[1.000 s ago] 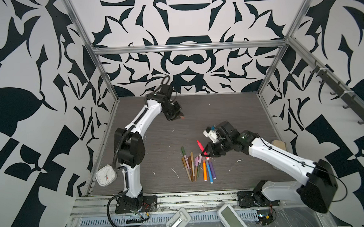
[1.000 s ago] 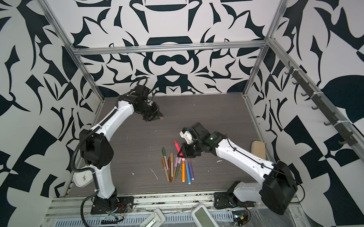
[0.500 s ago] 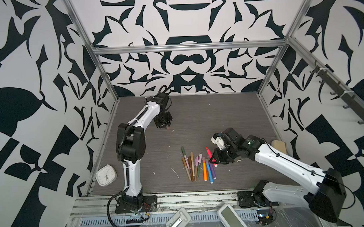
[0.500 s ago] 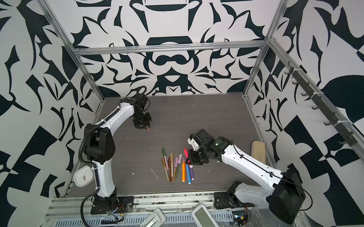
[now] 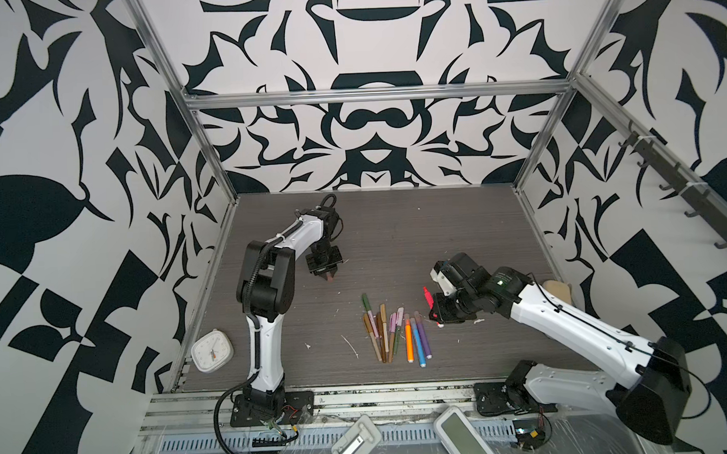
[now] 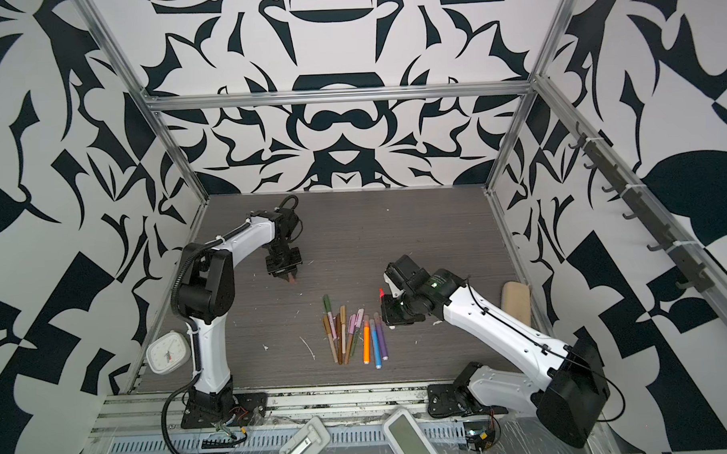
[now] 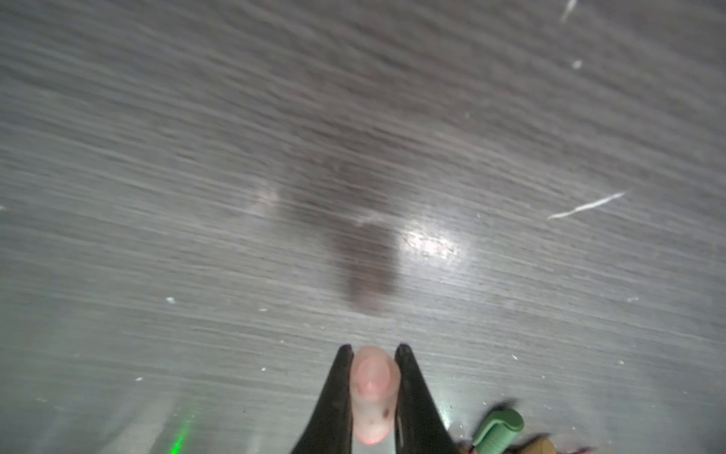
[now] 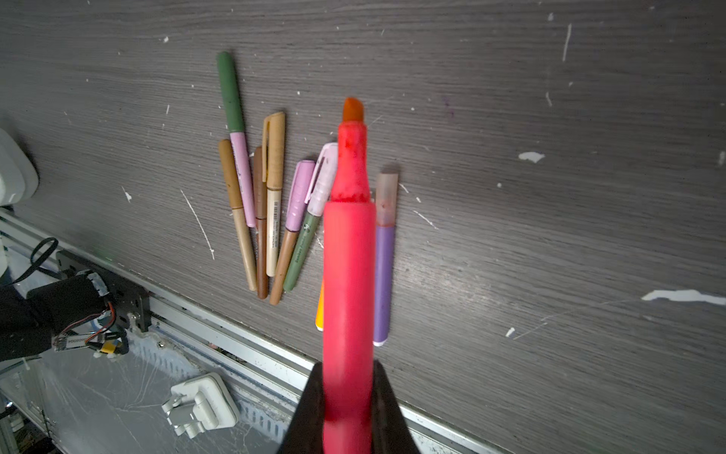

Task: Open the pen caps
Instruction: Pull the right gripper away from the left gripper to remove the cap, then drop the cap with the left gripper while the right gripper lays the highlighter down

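My right pincer [image 8: 347, 363] is pinching the pink-red pen [image 8: 348, 251] low on its barrel, hovering just beside the fan of pens [image 5: 392, 333] on the table [image 5: 457, 233] — the tip is bare, so I judge this one opened and held there ready to lay back with the rest. My left pincer [image 7: 374, 348], well apart from the fan on its far side, is clamped on the pale pink cap [image 7: 371, 389] — held clear, I reckon, so the loose cap lands away from pens whose caps are still on.
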`<state>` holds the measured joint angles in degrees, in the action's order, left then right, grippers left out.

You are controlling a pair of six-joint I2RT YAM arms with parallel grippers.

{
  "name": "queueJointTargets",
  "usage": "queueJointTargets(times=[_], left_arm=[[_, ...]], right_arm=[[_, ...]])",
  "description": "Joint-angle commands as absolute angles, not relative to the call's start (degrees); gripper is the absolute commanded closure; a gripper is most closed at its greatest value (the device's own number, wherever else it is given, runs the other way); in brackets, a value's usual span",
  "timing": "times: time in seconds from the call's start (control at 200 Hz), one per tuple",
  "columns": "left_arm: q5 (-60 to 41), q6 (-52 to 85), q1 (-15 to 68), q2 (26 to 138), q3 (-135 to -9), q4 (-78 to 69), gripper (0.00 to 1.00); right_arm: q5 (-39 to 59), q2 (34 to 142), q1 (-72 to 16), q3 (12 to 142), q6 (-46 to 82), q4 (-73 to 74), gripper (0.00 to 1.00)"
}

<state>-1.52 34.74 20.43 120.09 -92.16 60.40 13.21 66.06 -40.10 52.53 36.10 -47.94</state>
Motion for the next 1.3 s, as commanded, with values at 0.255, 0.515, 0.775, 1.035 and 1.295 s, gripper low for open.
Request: queueJointTargets(times=[0.255, 0.515, 0.775, 1.035, 1.295], left_arm=[[-5.09, 34.89, 21.53, 121.29, -89.24, 59.46, 0.85], [-5.40, 35.21, 21.51, 121.29, -89.29, 59.43, 0.69], [-5.04, 35.83, 21.61, 119.73, -91.45, 60.98, 0.59], [-4.14, 38.25, 21.62, 109.83, -92.20, 63.15, 0.58], [-4.01, 44.55, 23.45, 92.26, -81.25, 56.78, 0.56]], right_arm=[[10.77, 65.57, -39.90, 53.81, 35.16, -49.77, 1.00], [10.12, 66.17, -39.91, 54.04, 34.51, -49.67, 1.00], [11.16, 72.21, -34.02, 54.57, 30.57, -46.08, 1.00], [-3.75, 88.28, -26.93, 65.47, 21.43, -47.40, 1.00], [-8.63, 102.70, -22.03, 75.41, 18.86, -43.60, 1.00]])
